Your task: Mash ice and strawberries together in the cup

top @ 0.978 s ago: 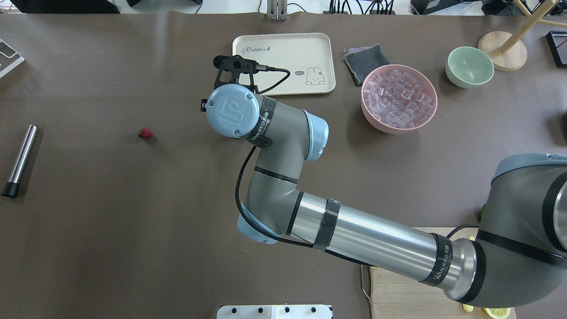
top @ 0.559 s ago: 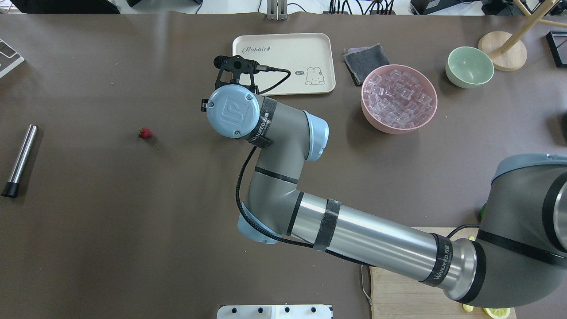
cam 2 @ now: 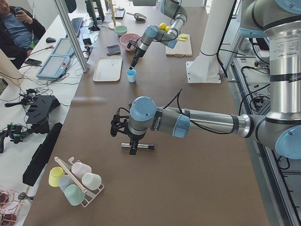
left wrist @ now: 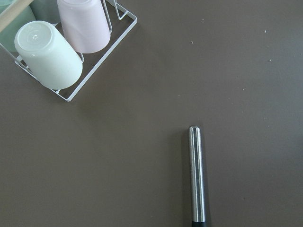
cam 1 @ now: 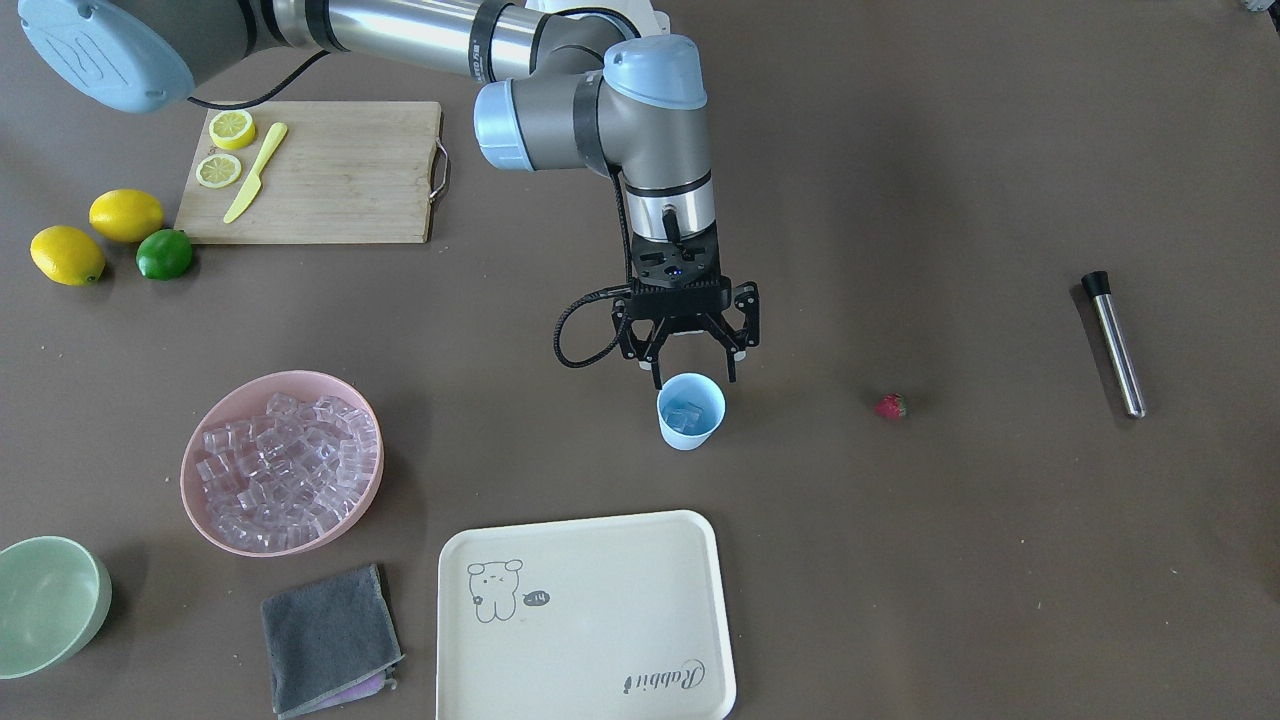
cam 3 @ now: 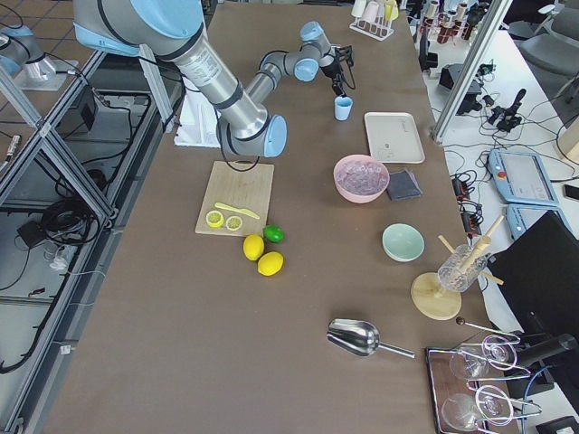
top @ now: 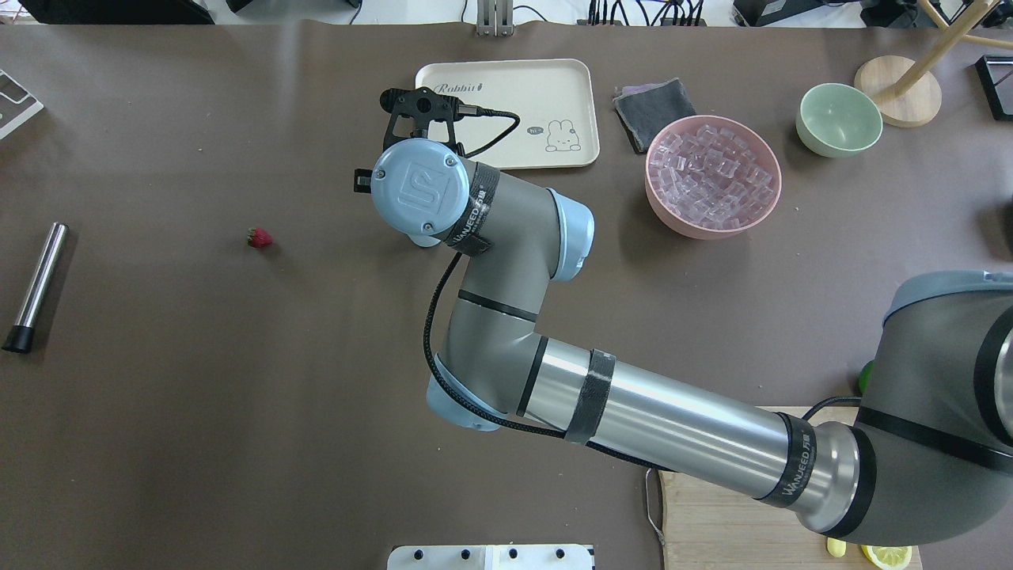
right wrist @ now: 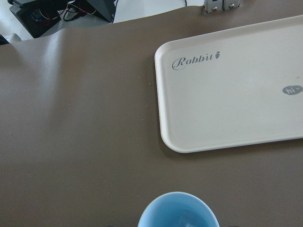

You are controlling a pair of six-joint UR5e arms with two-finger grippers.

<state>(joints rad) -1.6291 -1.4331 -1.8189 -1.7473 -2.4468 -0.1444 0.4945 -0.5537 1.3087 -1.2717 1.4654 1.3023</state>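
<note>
The light-blue cup (cam 1: 690, 412) stands upright near the table's middle, with a few clear ice cubes (cam 1: 686, 416) inside. My right gripper (cam 1: 695, 378) hangs open just above its rim, one finger on either side, holding nothing. The right wrist view shows only the cup's rim (right wrist: 177, 211) at the bottom edge. In the overhead view the arm hides the cup. The strawberry (cam 1: 890, 406) lies alone on the table, well away from the cup (top: 259, 237). More ice fills the pink bowl (cam 1: 205, 495). My left gripper (cam 2: 116, 128) hovers over a steel muddler (left wrist: 196, 175); it is empty, but I cannot tell whether it is open or closed.
A cream tray (cam 1: 590, 610) lies just beyond the cup. A grey cloth (cam 1: 330, 635) and a pale-green bowl (cam 1: 45, 600) sit by the pink bowl. A cutting board (cam 1: 320, 170) with lemon slices, lemons and a lime lies near the robot. A cup rack (left wrist: 61, 47) stands by the muddler.
The right wrist has shifted a little toward the tray and looks slightly larger, as if raised. The strawberry, bowls and muddler have not moved.
</note>
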